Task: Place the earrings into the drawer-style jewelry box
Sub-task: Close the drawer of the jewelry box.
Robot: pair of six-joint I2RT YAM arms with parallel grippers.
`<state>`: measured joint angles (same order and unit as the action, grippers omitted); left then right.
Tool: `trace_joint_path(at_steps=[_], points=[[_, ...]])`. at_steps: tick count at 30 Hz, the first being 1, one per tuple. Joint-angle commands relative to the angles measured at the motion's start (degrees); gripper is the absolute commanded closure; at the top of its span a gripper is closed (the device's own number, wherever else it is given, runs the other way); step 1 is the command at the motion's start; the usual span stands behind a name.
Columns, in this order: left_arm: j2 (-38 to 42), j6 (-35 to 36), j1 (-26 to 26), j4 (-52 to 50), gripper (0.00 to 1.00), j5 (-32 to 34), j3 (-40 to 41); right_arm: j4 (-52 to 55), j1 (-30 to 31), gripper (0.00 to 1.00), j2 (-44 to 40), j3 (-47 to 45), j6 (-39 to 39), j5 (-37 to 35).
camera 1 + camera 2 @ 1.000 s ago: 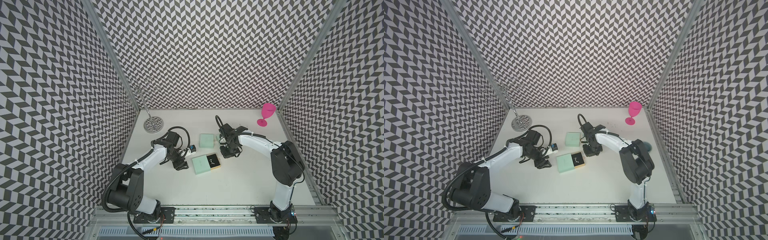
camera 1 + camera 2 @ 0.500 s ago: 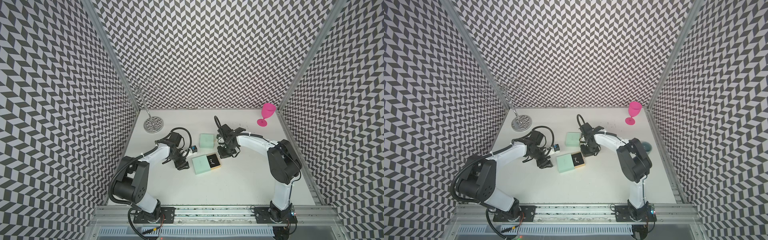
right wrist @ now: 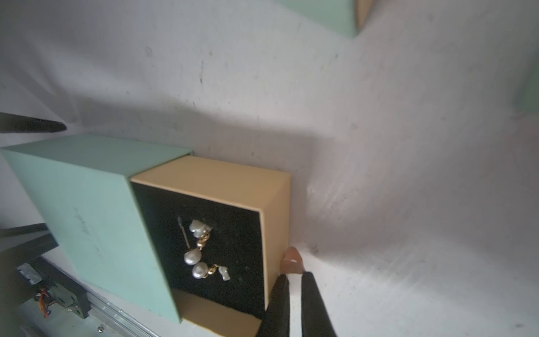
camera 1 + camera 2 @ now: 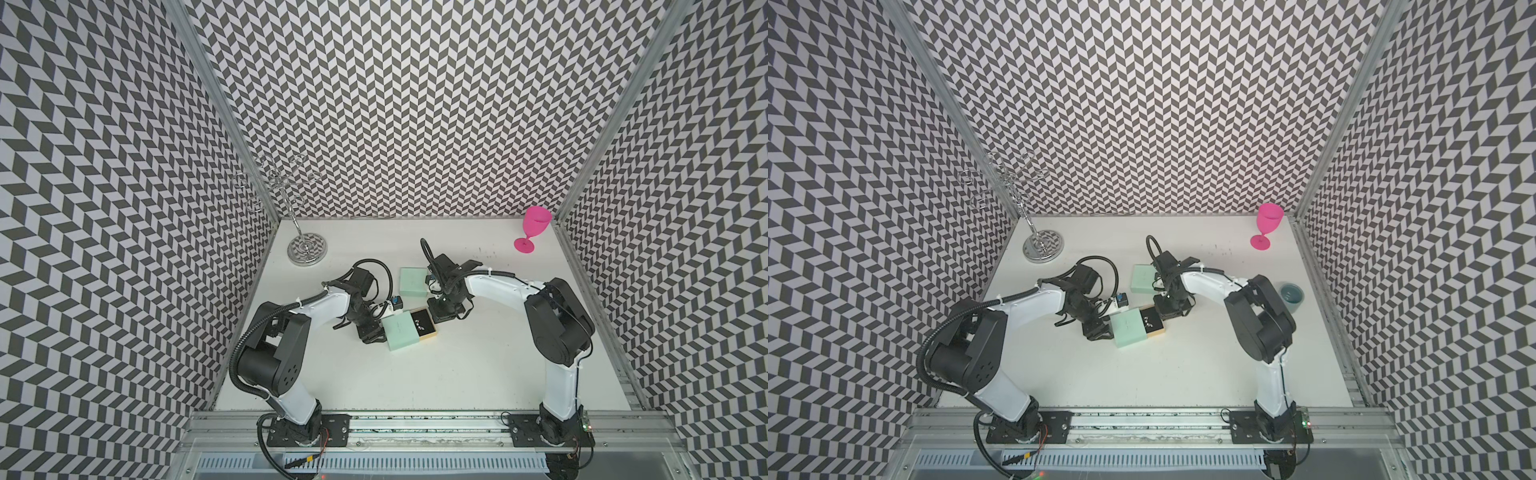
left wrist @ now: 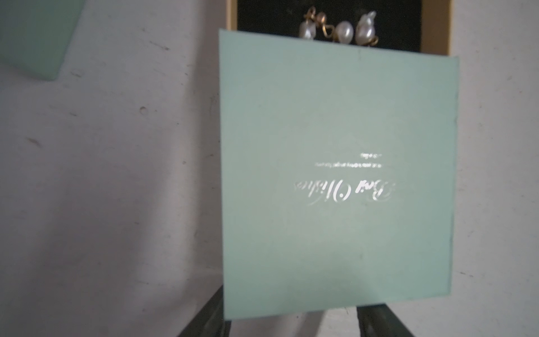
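Your left gripper (image 4: 373, 332) stands parted just behind the mint sleeve (image 4: 401, 332), gripping nothing. Beyond the sleeve, the earrings (image 3: 198, 256) lie in the open drawer (image 3: 274, 221), whose pull tab (image 3: 291, 256) your right gripper (image 3: 294, 277) is beside. You probably want to push straight in, with the sleeve braced.

Pearl earrings (image 3: 192, 256) lie inside the half-open mint jewelry box (image 3: 87, 210).

Both arms bend inward toward frame centre; left claw (image 4: 372, 333) parted, right claw (image 4: 440, 316) pinched closed.
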<state>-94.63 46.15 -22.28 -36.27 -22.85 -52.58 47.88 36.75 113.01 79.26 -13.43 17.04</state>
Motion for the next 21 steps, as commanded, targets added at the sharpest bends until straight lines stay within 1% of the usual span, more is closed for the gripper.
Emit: trace_joint_path(at_steps=[1, 4, 13, 15, 17, 21], points=[[-0.29, -1.08, -0.65, 3.15, 0.31, -2.07, -1.29, -1.35, 1.56, 0.88, 0.74, 0.25, -1.13, 1.99], [-0.61, -2.17, -1.07, 4.34, 0.31, -2.34, -1.86, -1.61, 2.64, 0.88, 0.72, 0.70, -1.80, 2.41], [-2.84, -5.59, -2.49, 6.99, 0.30, -3.98, -4.28, -4.74, 4.53, 0.88, 0.87, -0.20, -3.98, 8.73], [-3.01, -6.38, -2.71, 7.39, 0.29, -3.96, -4.63, -4.88, 4.56, 0.88, 0.27, -0.50, -4.60, 7.57], [-2.52, -7.10, -2.40, 7.88, 0.26, -3.54, -4.73, -4.62, 4.43, 0.87, -0.98, -0.87, -5.10, 4.96], [1.52, -5.71, -0.90, 7.25, 0.19, -2.26, -4.42, -1.67, 3.24, 0.83, -4.27, -0.30, -5.22, -4.18]])
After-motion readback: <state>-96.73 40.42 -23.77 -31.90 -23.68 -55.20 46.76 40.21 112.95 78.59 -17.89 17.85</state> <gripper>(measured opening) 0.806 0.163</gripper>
